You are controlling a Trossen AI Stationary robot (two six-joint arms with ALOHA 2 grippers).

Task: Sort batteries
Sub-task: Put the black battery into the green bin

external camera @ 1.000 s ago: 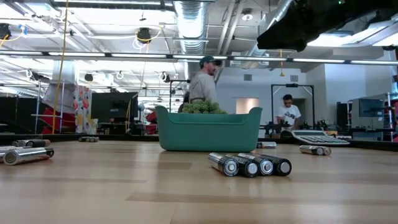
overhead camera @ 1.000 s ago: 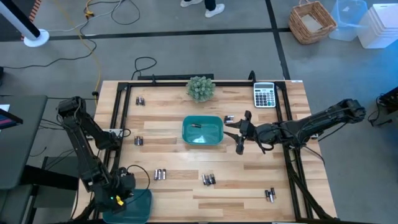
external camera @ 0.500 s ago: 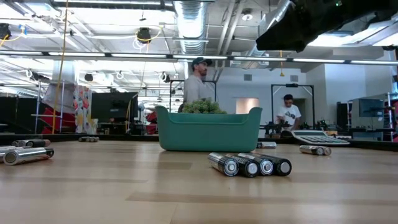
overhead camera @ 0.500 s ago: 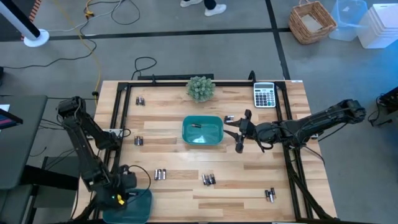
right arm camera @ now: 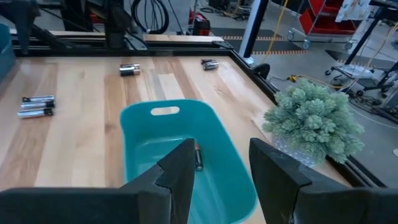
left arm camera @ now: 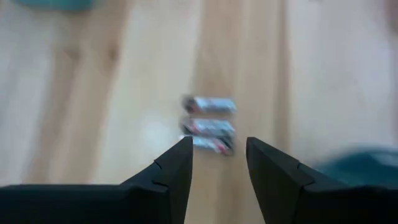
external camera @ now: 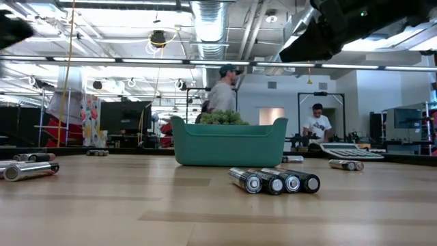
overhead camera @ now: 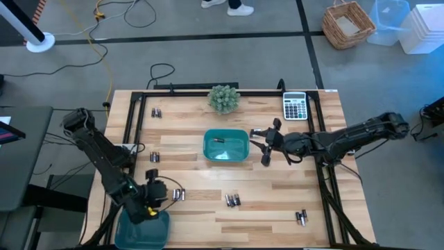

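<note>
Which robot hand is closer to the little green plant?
The right one. The right gripper hangs beside the middle teal tray, not far from the plant. The left gripper is far off near the table's front corner, by some batteries.

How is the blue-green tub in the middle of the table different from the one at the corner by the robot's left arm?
The middle tray sits out in the open, fully visible; the corner tray is at the table's front edge, partly covered by the left arm. The middle tray has one battery lying inside; what the corner tray holds cannot be seen. The right gripper hangs beside the middle tray; the left gripper is just past the corner tray. Both are teal.
</note>
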